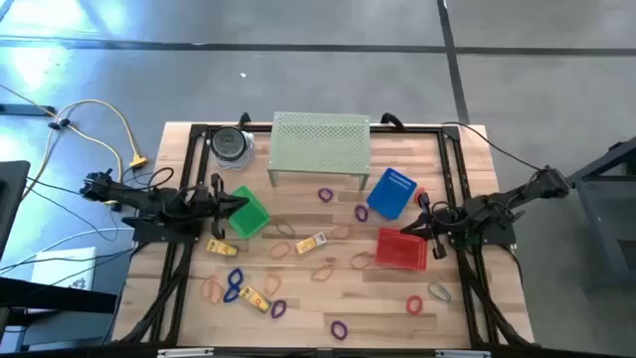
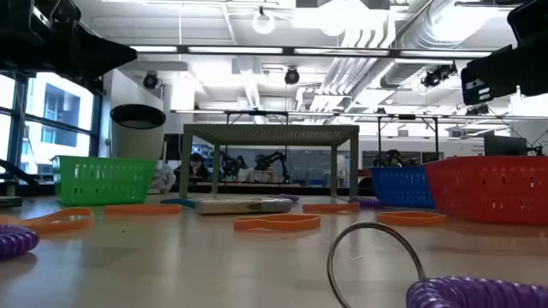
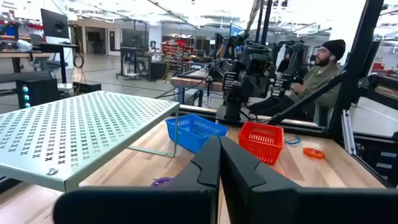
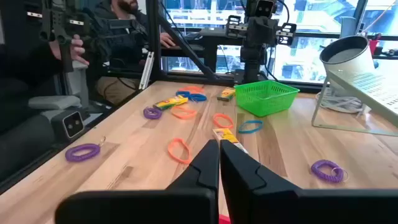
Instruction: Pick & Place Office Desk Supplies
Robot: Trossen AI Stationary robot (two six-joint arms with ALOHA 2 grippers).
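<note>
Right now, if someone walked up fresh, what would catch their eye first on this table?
Probably the three bright baskets: a green basket on the left, a blue basket and a red basket on the right. Behind them at the far edge stands a pale green perforated stand, and purple, orange and blue band loops lie scattered across the wood in front. The left gripper and right gripper wait shut at either side.

Bare wood mid-table between green basket (image 1: pixel 248 212) and red basket (image 1: pixel 401 249) (bands (image 1: pixel 323 270) scattered).
</note>
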